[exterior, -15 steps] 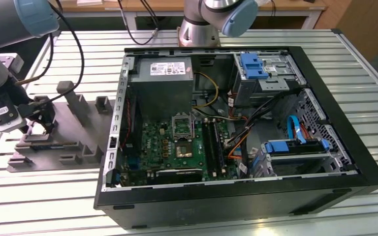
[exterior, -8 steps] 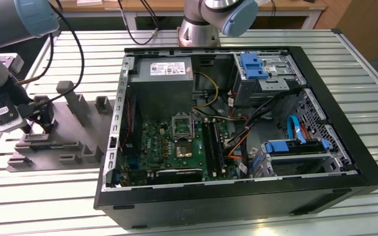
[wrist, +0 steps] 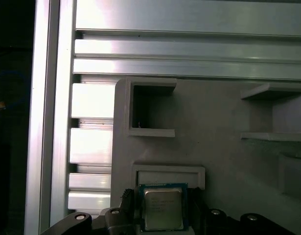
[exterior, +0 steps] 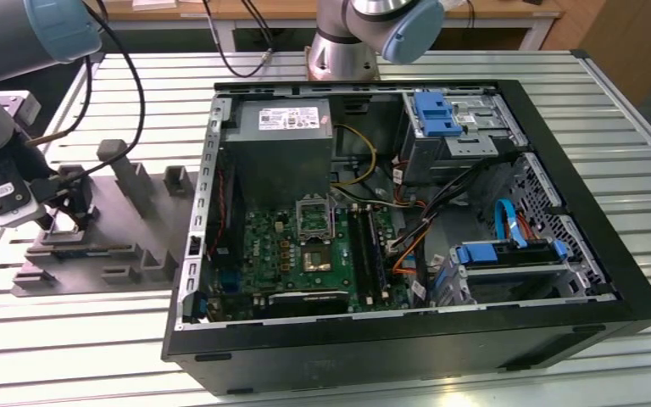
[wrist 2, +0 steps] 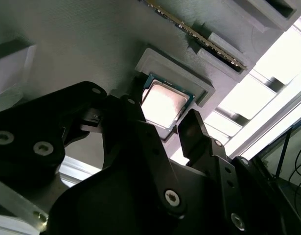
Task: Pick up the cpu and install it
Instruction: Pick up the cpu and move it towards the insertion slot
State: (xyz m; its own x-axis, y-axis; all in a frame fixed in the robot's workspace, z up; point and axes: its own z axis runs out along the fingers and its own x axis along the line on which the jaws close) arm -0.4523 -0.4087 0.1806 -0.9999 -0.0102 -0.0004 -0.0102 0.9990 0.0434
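So this is the pick-up step, right at the start of the grab. The cpu (wrist 2: 162, 102), a small flat square chip with a silvery metal top and a thin green edge, is sitting flat in its shallow square pocket (wrist 2: 199, 83) on the grey moulded holder tray (exterior: 133, 225). That tray lies on the slatted aluminium desk (exterior: 597, 110) at the left of the exterior view.

The black two-finger gripper (wrist 2: 162, 115) hangs right over the chip with its jaws spread roughly chip-wide, one finger just beside each of two opposite edges. It looks to me like it isn't clamping anything yet, and the chip is seated in the pocket rather than lifted. The first wrist view backs that up: the cpu (wrist: 162, 209) is at the bottom centre of the frame, with the dark finger parts on either side.

Nothing's been installed. The rectangular metal-framed socket (exterior: 314, 216) sits on the green motherboard (exterior: 292, 254) inside the open black computer case (exterior: 631, 280) in the middle of the exterior view, well apart from the tray.

My take on what the grab needs: jaws centred and square to the chip's edges, an even squeeze, and a straight level lift so it doesn't catch on the pocket's raised rim. There's not much edge to hold, so a skewed close could tilt it or pop it out.
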